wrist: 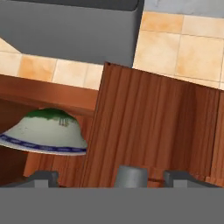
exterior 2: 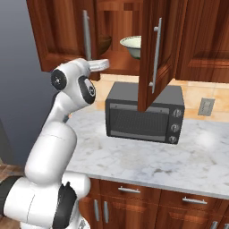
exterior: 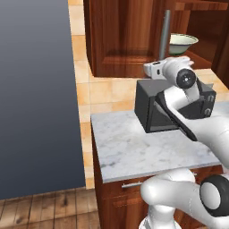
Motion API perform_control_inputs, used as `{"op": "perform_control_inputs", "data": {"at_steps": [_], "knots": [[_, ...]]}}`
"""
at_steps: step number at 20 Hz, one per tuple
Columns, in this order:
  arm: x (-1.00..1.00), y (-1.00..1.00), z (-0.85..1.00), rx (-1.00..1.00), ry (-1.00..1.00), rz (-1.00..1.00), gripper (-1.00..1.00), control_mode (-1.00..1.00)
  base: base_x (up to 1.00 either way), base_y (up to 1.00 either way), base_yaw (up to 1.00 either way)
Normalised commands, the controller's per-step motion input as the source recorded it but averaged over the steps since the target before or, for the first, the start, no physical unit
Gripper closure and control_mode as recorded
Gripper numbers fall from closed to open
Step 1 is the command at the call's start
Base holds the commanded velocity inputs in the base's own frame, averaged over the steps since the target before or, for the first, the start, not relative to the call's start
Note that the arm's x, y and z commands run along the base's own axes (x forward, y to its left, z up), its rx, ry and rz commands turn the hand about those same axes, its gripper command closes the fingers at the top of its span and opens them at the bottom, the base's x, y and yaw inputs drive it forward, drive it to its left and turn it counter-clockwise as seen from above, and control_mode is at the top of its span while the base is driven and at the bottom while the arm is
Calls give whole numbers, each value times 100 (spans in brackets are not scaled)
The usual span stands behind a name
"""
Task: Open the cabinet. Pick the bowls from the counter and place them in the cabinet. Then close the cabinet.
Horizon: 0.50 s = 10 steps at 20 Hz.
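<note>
The cabinet [exterior 2: 62, 31] hangs above the counter [exterior 2: 134, 156]. Its right door [exterior 2: 156, 53] is swung out wide. The left door [exterior: 120, 36] with its silver bar handle [exterior: 165, 31] faces the room. On the shelf inside sit the pale bowl [exterior 2: 132, 47] and, left of it in shadow, the dark brown bowl [exterior 2: 105, 42]. My gripper [wrist: 113, 177] is open at the lower end of the left door's handle [wrist: 131, 175], which stands between the fingers. The hand view is upside down and shows the pale bowl [wrist: 43, 133] inverted beside the door panel [wrist: 148, 127].
A dark microwave [exterior 2: 143, 116] stands on the marble counter under the cabinet, just below the hand. The open right door overhangs its top. A wall outlet [exterior 2: 205, 106] is at the right, drawers [exterior 2: 129, 190] sit below the slab, and a grey wall [exterior: 36, 89] lies to the left.
</note>
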Motion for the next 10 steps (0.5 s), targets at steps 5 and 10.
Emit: {"op": "perform_control_inputs", "data": {"at_steps": [5,10], "knots": [[100,0,-16,-1,8,0,-100,-100,0,0,0],[42,0,-9,0,6,0,-100,-100,0,0,0]]}}
